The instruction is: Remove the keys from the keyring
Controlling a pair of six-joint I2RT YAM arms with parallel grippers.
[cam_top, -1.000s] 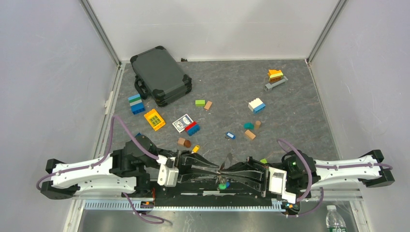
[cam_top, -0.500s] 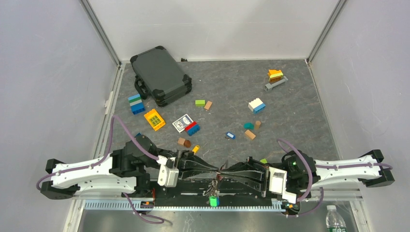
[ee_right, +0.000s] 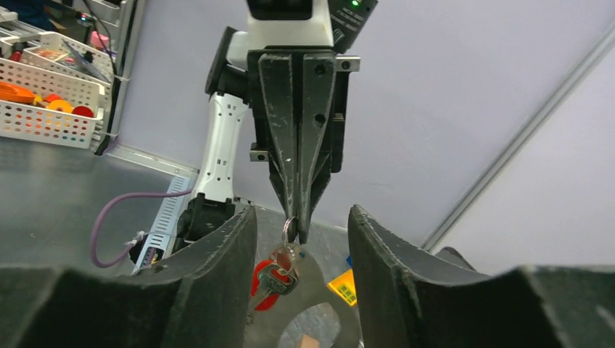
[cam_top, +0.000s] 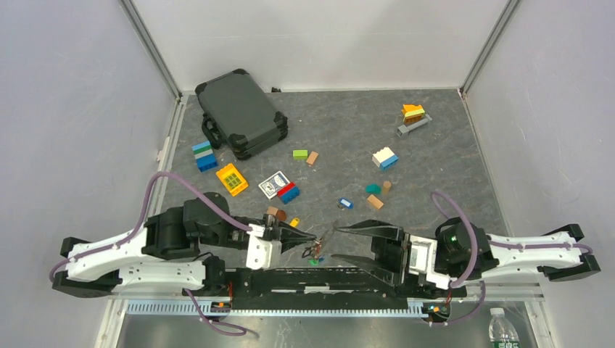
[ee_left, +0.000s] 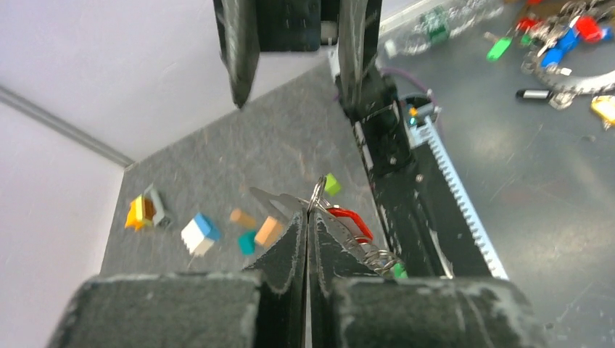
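Note:
My left gripper (cam_top: 310,243) is shut on the keyring (cam_top: 328,238), a thin grey metal loop standing out from the fingertips (ee_left: 299,230). In the left wrist view the loop (ee_left: 273,201) lies just past those tips. A small bunch of keys (cam_top: 314,254) hangs under it, among them one with a red head (ee_left: 349,221) and a green one (ee_left: 398,270). My right gripper (cam_top: 345,245) stands open just right of the bunch and touches nothing. From the right wrist view, the keys (ee_right: 279,279) and keyring (ee_right: 313,278) dangle between my spread fingers (ee_right: 217,283).
A dark case (cam_top: 241,112) lies at the back left. A card box (cam_top: 273,183), a yellow block (cam_top: 232,178) and several coloured blocks are scattered mid-table, with a small blue piece (cam_top: 345,204) near the centre. The arms' base rail (cam_top: 319,279) runs along the near edge.
The right gripper has opened. The left gripper has shut and carried the bunch from the near rail back over the mat.

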